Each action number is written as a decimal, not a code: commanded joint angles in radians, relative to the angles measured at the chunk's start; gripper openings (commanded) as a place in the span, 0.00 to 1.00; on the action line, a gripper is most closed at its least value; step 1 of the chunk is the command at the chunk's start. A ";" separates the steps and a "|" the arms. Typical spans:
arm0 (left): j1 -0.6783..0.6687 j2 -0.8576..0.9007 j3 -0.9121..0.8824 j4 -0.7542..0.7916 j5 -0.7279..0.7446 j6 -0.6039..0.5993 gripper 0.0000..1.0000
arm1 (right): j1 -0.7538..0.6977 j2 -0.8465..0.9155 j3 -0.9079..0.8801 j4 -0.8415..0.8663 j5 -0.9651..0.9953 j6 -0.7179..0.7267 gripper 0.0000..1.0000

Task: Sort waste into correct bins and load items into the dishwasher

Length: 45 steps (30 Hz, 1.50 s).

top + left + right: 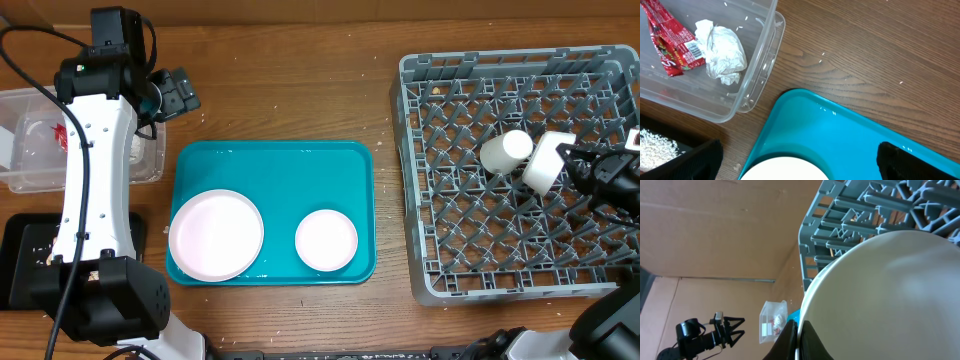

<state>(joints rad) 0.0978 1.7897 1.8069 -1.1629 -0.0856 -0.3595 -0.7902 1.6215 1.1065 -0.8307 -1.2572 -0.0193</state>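
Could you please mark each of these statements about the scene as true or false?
1. The red wrapper lies in the clear tub. True.
2. The crumpled napkin lies on the teal tray. False: it is in the clear tub, beside the wrapper.
3. The plate stands in the dish rack. False: it sits on the teal tray.
4. The right pincer holds a white bowl over the dish rack. True.
5. The left pincer grips a cup. False: it is open and empty.

Tub (pixel 25 178) left of tray (pixel 285 170); rack (pixel 450 235) right; plate (pixel 215 235), bowl (pixel 326 240) on tray.
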 commanded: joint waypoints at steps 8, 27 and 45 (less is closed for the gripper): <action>-0.007 -0.005 0.009 0.000 0.008 0.019 1.00 | -0.018 -0.006 0.040 -0.011 0.230 0.117 0.11; -0.007 -0.005 0.009 0.000 0.008 0.019 1.00 | -0.022 -0.034 0.396 -0.414 0.765 0.211 0.26; -0.006 -0.005 0.009 0.000 0.008 0.019 1.00 | 0.076 -0.294 0.576 -0.570 0.776 0.182 0.81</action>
<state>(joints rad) 0.0978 1.7897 1.8069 -1.1629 -0.0856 -0.3595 -0.7723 1.3991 1.6512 -1.4063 -0.3622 0.2451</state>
